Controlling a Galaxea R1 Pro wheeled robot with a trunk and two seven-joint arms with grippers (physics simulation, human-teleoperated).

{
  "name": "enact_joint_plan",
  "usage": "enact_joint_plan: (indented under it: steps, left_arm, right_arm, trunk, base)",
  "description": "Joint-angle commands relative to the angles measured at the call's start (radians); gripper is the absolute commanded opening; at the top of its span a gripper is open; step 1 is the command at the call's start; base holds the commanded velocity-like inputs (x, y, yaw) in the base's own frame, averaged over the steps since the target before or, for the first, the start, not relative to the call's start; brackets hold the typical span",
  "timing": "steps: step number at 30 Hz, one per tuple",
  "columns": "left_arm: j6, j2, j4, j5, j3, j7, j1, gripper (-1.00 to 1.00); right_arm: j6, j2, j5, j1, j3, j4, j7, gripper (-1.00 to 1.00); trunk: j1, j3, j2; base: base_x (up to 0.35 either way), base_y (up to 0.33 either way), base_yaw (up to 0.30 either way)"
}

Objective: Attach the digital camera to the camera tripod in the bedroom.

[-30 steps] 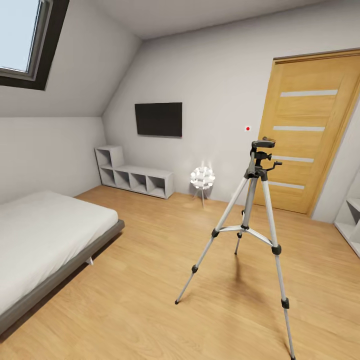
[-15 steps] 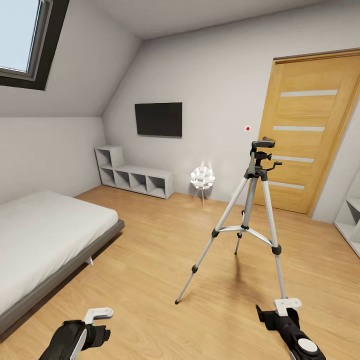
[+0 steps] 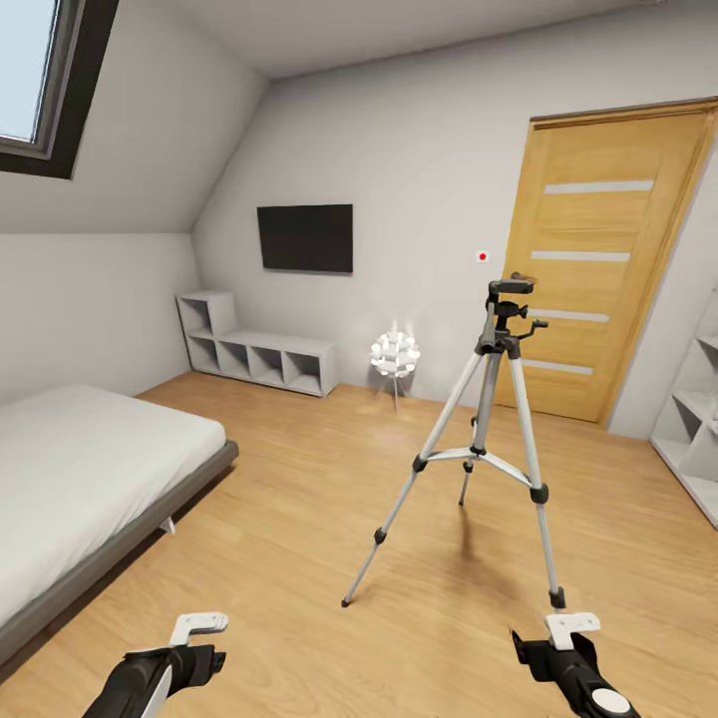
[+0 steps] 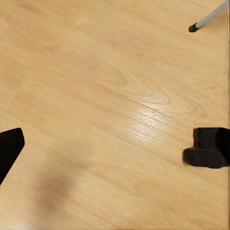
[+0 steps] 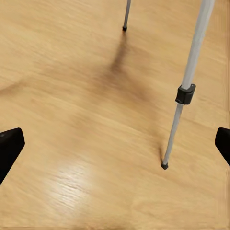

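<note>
Bare floor (image 3: 279, 558) ahead — only the camera tripod (image 3: 486, 439) legs, spread wide, obstruct.

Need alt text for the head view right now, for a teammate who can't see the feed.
A silver camera tripod stands on the bedroom's wood floor before a wooden door, nothing mounted on its head. Both grippers, left gripper and right gripper, sit low in front, empty. A grey bed lies left, with white cube shelves and a wall screen behind.

A grey-framed bed (image 3: 100, 479) with a white mattress is set on the wood floor (image 3: 299, 519). A black television (image 3: 305, 238) is mounted on the pale wall above white cube shelves (image 3: 254, 354). A globe-cluster lamp (image 3: 394, 355) is placed beside a wooden door (image 3: 598, 259). A skylight (image 3: 40, 80) is seen overhead.
</note>
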Motion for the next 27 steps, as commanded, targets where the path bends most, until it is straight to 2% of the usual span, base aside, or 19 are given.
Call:
enact_joint_plan:
  steps: [1, 6, 12, 16, 17, 27]
  left_arm:
    - [-0.005, 0.002, 0.002, 0.000, 0.005, -0.012, -0.001, 1.00]
    - [-0.012, 0.004, 0.005, 0.000, 0.005, -0.015, -0.001, 1.00]
    - [-0.014, 0.005, 0.006, 0.000, 0.010, -0.017, -0.001, 1.00]
    - [-0.015, 0.005, 0.007, 0.000, 0.032, -0.017, -0.001, 1.00]
    - [-0.015, 0.005, 0.007, 0.000, 0.047, -0.018, -0.001, 1.00]
    - [-0.016, 0.004, 0.011, 0.000, 0.062, -0.022, -0.001, 1.00]
  right_arm:
    - [0.006, 0.000, -0.001, -0.001, 0.000, 0.005, 0.000, 1.00]
    - [0.006, 0.000, -0.001, -0.001, 0.000, 0.008, 0.000, 1.00]
    - [0.007, 0.000, -0.001, -0.001, 0.000, 0.012, 0.000, 1.00]
    - [0.005, 0.000, -0.001, -0.001, 0.001, 0.020, 0.000, 1.00]
    - [0.004, 0.000, -0.001, -0.001, 0.001, 0.025, 0.001, 1.00]
    - [0.004, 0.001, -0.001, -0.001, 0.002, 0.030, 0.001, 1.00]
  trunk:
    - [0.000, -0.001, -0.001]
    - [0.000, -0.001, -0.001]
    - [0.000, -0.001, -0.001]
    - [0.000, -0.001, -0.001]
    - [0.000, -0.001, -0.001]
    - [0.000, -0.001, -0.001]
  base:
    - [0.000, 0.000, -0.115]
    - [0.000, -0.040, -0.062]
    - [0.000, -0.209, -0.018]
    - [0.000, -0.261, -0.004]
    - [0.000, -0.102, -0.001]
    - [0.000, -0.028, 0.000]
